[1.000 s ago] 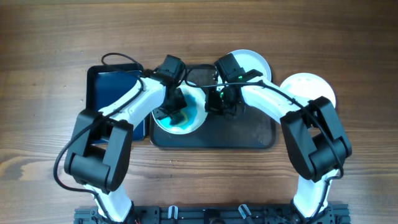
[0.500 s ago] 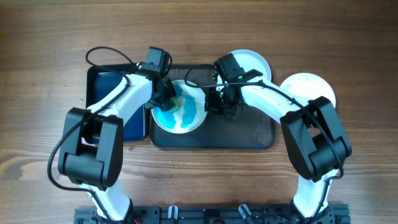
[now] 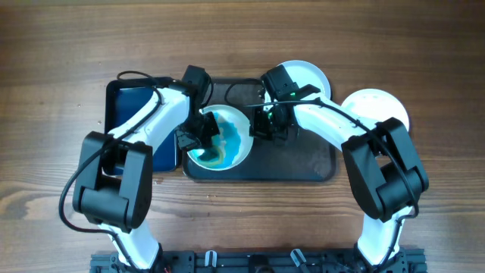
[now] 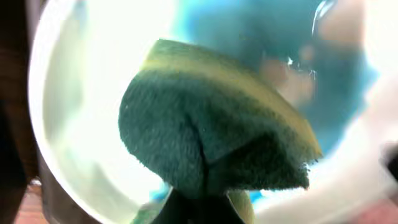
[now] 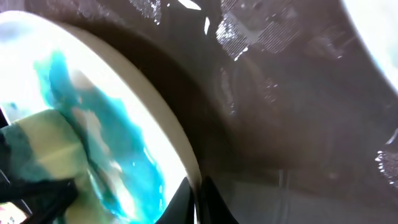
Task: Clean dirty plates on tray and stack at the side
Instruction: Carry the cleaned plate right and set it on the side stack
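A white plate smeared with blue (image 3: pixel 227 136) lies on the left part of the dark tray (image 3: pixel 303 163). My left gripper (image 3: pixel 201 136) is shut on a green sponge (image 4: pixel 211 137) and presses it on the plate's left side (image 4: pixel 81 137). My right gripper (image 3: pixel 261 125) is shut on the plate's right rim (image 5: pixel 186 163). The right wrist view shows the blue smear (image 5: pixel 118 149) and the sponge (image 5: pixel 37 149). A second white plate (image 3: pixel 307 76) leans at the tray's back edge. A third white plate (image 3: pixel 375 110) lies on the table right of the tray.
A smaller black deep tray with blue liquid (image 3: pixel 136 106) stands left of the dark tray. The wooden table (image 3: pixel 53 152) extends around. The tray's wet right half (image 5: pixel 298 112) is bare.
My left gripper has swept the sponge from the plate's upper left rim down to its lower left side. The blue smear has spread. The right gripper has not moved.
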`<state>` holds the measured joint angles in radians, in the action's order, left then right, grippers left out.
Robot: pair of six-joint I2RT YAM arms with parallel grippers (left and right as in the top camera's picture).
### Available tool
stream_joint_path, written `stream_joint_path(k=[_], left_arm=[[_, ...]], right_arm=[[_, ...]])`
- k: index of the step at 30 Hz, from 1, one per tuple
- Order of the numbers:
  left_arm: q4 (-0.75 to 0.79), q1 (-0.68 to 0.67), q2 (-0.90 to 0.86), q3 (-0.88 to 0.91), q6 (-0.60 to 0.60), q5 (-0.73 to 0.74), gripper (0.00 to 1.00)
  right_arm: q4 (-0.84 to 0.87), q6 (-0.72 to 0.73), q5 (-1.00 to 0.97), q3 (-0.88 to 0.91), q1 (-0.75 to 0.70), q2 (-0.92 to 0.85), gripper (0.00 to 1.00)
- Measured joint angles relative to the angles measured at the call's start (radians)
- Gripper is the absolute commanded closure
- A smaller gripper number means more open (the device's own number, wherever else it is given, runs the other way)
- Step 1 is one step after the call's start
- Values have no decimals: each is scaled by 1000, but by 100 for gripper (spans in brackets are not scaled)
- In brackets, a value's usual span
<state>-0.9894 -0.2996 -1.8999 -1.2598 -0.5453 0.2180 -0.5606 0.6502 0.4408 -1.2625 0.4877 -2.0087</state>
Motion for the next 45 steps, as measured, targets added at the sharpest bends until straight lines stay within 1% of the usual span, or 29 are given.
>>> stream_joint_path(k=[3,6,9,12,13,17,20,26,30,32,34,36,40,42,45], left_arm=[[-71,33,0,-106,17,42,96],[-84,108,18,-238,33,50,96],[-87,154,51,-268,40,50,96],[-99,166,58,-269,42,45,96],[-100,166,58,-269,44,42,96],[-99,166,58,-269,44,33,96],[-99,166,58,-269,47,23,96],[-90,166,58,-269,47,0,96],[-87,166,58,-269,47,-8,96],[-86,166,58,-269,47,-11,96],[-81,166,58,-269,47,-11,96],[-79,166,58,-269,47,-11,96],[-75,166,58,-269,47,-11,96],[-72,166,58,-269,47,-11,96],[-72,166,58,-269,48,-11,96]], right_arm=[[0,2,0,0,0,0,96],[5,3,0,0,0,0,96],[16,3,-8,0,0,0,95],[56,2,-30,0,0,0,79],[71,6,-38,0,0,0,77],[78,4,-54,0,1,0,76],[89,1,-57,0,3,-2,96],[84,-6,-48,0,5,-6,96],[-7,-50,-57,-4,7,8,96],[-68,-70,-111,-4,11,42,96],[-126,-97,-219,-4,24,132,96],[-168,-121,-369,-4,51,261,96],[-241,-138,-653,-6,127,426,96],[-269,-155,-793,-9,172,455,96],[-316,-168,-945,-9,227,455,96]])
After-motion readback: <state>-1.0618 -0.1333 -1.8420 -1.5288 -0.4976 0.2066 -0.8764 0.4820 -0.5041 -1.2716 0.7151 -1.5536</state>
